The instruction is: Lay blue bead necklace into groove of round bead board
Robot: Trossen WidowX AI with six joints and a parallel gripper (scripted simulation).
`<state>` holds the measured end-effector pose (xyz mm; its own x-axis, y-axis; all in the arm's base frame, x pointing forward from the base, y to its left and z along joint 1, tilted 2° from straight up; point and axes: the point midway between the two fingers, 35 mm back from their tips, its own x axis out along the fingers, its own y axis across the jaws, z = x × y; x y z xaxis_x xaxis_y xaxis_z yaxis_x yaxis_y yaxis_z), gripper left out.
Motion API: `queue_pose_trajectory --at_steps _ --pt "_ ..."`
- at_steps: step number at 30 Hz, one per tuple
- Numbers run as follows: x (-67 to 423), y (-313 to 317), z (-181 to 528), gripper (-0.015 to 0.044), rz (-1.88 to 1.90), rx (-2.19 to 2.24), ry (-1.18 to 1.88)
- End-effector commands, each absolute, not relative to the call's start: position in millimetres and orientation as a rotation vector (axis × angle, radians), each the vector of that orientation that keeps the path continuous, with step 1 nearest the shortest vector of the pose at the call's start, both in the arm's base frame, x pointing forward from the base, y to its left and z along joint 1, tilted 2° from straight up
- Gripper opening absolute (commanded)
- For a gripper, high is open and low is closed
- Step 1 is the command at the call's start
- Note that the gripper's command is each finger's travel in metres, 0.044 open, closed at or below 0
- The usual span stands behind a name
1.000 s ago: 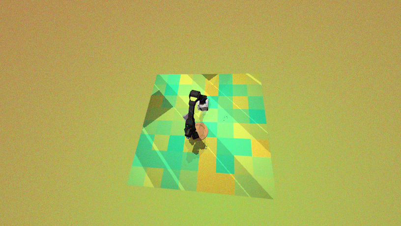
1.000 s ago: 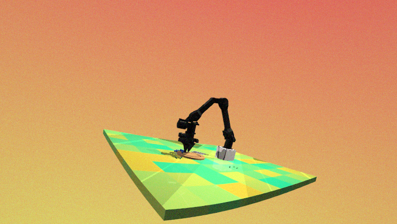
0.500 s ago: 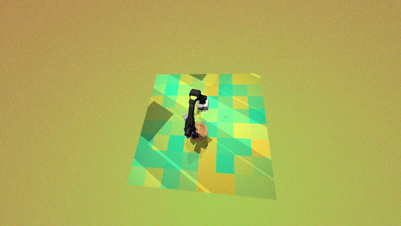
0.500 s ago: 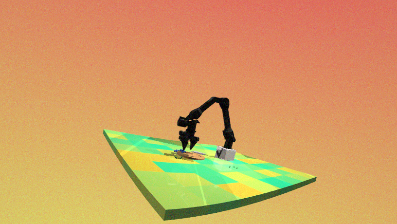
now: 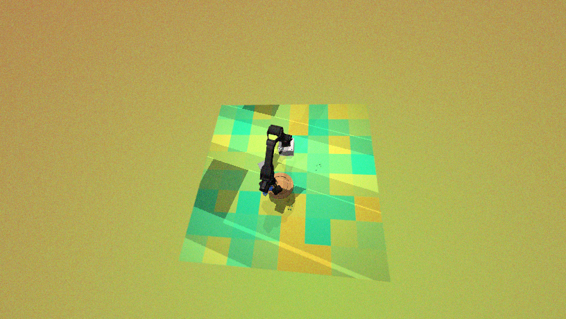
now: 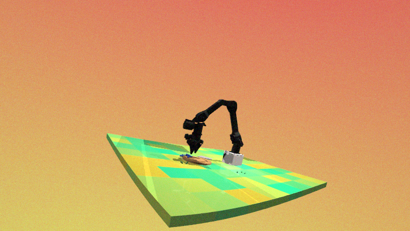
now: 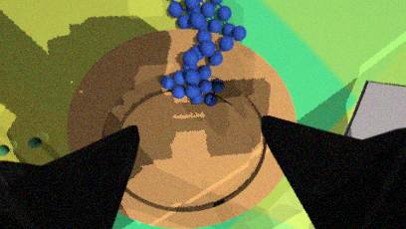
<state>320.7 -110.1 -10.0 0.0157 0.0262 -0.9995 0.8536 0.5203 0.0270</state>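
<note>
The round bead board (image 5: 289, 190) (image 6: 205, 162) (image 7: 279, 92) is orange-brown, with a thin dark circular groove. The blue bead necklace (image 5: 264, 193) (image 6: 186, 155) (image 7: 192, 76) is bunched up. In the wrist view it runs from beyond the board's top rim inward, and its near end lies over the top part of the groove; the rest of the visible groove holds no blue beads. My gripper (image 6: 193, 152) (image 7: 201, 127) is open and empty. It points down above the board, with its fingertips wide apart and on the near side of the bunched beads.
Small green beads (image 5: 290, 207) (image 6: 181, 162) (image 7: 35, 142) lie beside the board. Small dark pieces (image 5: 318, 166) (image 6: 241, 171) lie farther off, near the arm's white base (image 5: 286, 150) (image 6: 234, 159). A flat grey panel (image 5: 261, 164) (image 6: 204, 157) (image 7: 380, 112) lies on the board's other side.
</note>
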Motion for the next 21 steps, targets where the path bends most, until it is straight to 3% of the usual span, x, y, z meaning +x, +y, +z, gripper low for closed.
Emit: queue_pose_trajectory --at_steps 1,5,21 --pt "324 -124 -6 0.0204 -0.425 0.472 1.513" --pt "326 -135 -4 0.0120 -0.140 0.180 1.549" --pt "328 -160 1 0.0120 0.487 -0.463 1.493"
